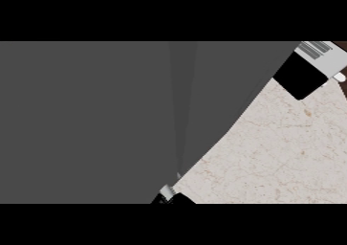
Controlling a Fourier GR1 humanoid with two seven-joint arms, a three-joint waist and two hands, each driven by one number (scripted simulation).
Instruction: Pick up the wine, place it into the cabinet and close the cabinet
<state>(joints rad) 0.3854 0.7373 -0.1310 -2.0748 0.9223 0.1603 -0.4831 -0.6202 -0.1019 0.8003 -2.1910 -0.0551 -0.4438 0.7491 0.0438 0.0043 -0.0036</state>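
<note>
A broad, flat dark grey panel (84, 119) fills the left and middle of the head view, with a faint darker, tapering band running down near its centre; it looks like the cabinet's door or side seen very close, though which of the two cannot be told. At its lower edge, a small black and grey piece (166, 194) peeks out, probably part of a hand or wrist, but too little shows to say which hand or how its fingers are set. To the right, the pale marbled surface (288, 153) lies bare. At the upper right corner sits a black and white appliance (310, 67) with a striped grille and a small white knob.

The wine is nowhere in sight, so whether it is inside the cabinet cannot be told. Judging by the panel so close, the step is likely placing or closing; the next move calls for a clear sight of the door's edge. No label or writing is readable.
</note>
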